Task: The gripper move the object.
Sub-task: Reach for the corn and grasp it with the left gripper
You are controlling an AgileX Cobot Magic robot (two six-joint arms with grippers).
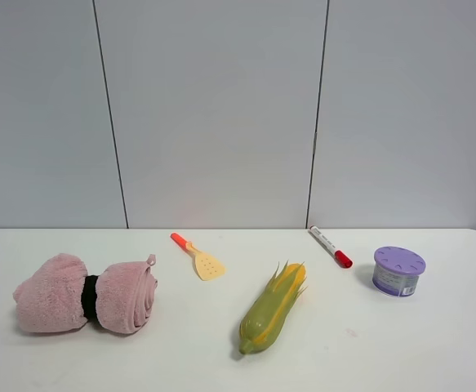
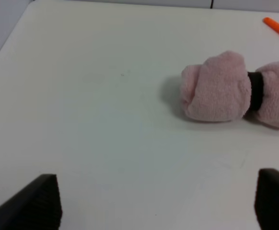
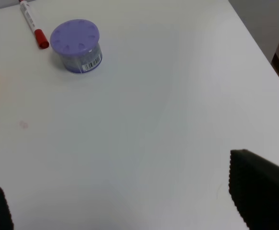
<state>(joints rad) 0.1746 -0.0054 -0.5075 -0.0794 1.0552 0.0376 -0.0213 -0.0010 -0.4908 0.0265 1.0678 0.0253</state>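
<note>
Two grippers of mine, left gripper (image 2: 153, 206) and right gripper (image 3: 129, 201), fingers spread wide, holding nothing.
On the table (image 1: 58, 359): pink towel (image 1: 85, 294), spatula (image 1: 198, 256), then the corn (image 1: 273, 309) mid-table, well apart from both; marker (image 1: 330, 246); purple tub (image 1: 399, 271), lid on, contents hidden.

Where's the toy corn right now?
In the high view, the yellow toy corn in its green husk lies on the white table slightly right of the middle, between the yellow spatula and the purple round tub.
</note>
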